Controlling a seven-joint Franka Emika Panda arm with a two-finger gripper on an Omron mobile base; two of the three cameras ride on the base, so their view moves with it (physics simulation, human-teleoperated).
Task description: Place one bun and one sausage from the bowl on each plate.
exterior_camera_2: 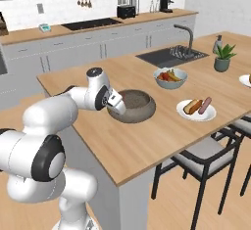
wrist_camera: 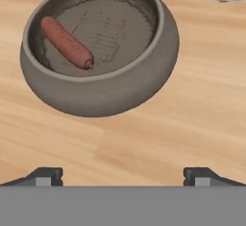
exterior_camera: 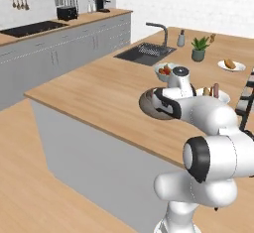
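The gripper [wrist_camera: 123, 174] is spread wide and holds nothing, just beside the bowl [wrist_camera: 120, 93]. One sausage [wrist_camera: 66, 43] lies inside the bowl.

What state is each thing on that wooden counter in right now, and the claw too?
Dark grey-brown round bowl: upright, one sausage left inside.
Reddish sausage: lying in the bowl.
Near white plate: has a bun and a sausage.
Far white plate: has a bun, no sausage that I can make out.
Pale fruit bowl: filled with fruit.
Claw: open, holding nothing, beside the bowl.
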